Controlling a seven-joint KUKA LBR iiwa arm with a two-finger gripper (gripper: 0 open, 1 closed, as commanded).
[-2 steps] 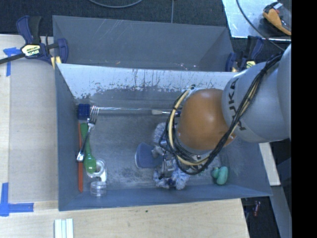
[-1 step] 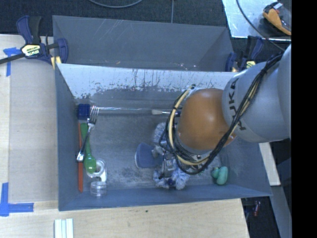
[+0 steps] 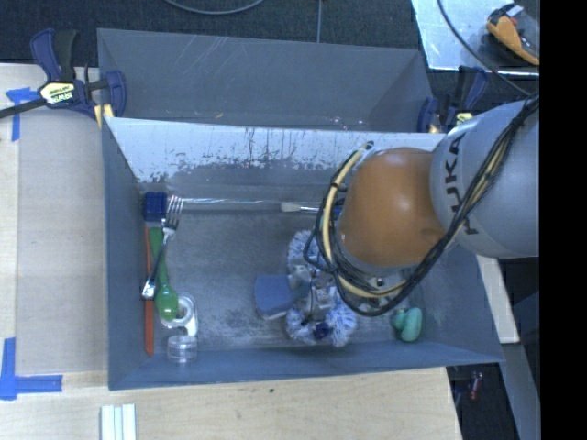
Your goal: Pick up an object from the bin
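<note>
Grey robot arm: black lettering "KUKA" on its casing, partly crossed by cables; orange domed wrist cover hides most of the gripper; pincer state cannot be told. Grey metal bin, near-middle floor: fluffy blue-and-white tufted bundle under the gripper, touching it; flat blue pad just beside, left; small teal lump right; far left, together: silver fork, green spoon, orange-handled blue brush, clear plastic cup.

bare bin floor mid-left, between utensils (along the left wall) and the fluffy blue-white heap
</note>
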